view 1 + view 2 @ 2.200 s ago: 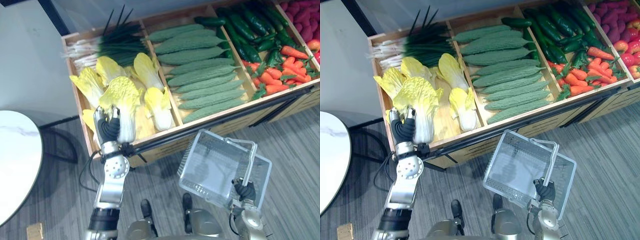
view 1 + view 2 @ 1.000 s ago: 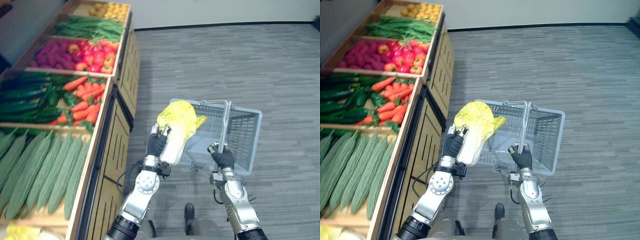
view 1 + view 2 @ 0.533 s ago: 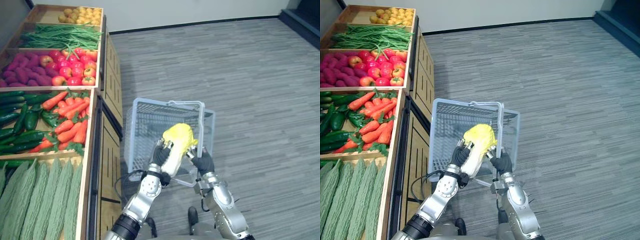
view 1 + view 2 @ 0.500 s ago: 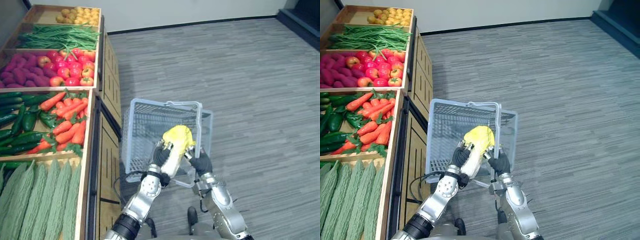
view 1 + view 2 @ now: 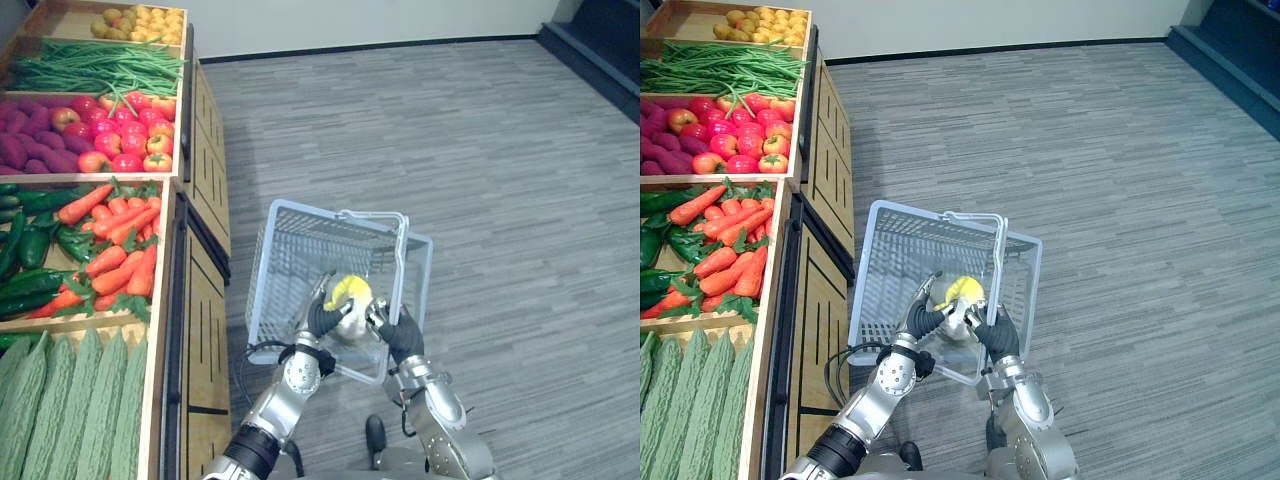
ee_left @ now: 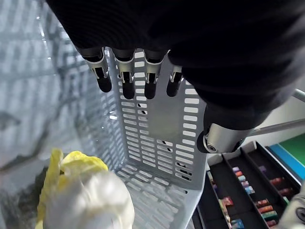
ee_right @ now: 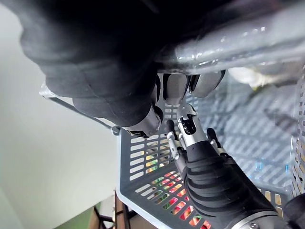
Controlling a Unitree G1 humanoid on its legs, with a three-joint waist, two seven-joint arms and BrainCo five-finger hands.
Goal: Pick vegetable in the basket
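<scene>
Napa cabbage [image 5: 348,293] lies inside the grey slotted basket [image 5: 300,222], lower centre of frame, just right of L hand [image 5: 321,320]. L hand open: fingers [image 6: 125,82] straight, gripping nothing, cabbage clear of the tips. Long axis approx up-frame: yellow leaves far end, white stem twd hand. R hand [image 5: 398,333] clenched round basket's handle [image 5: 403,250]. L hand nearer; prob just backs out over rim.

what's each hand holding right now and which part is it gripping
The right hand is curled round the handle of the basket. The left hand holds nothing: its fingers are straight above the cabbage, which lies in the basket.
</scene>
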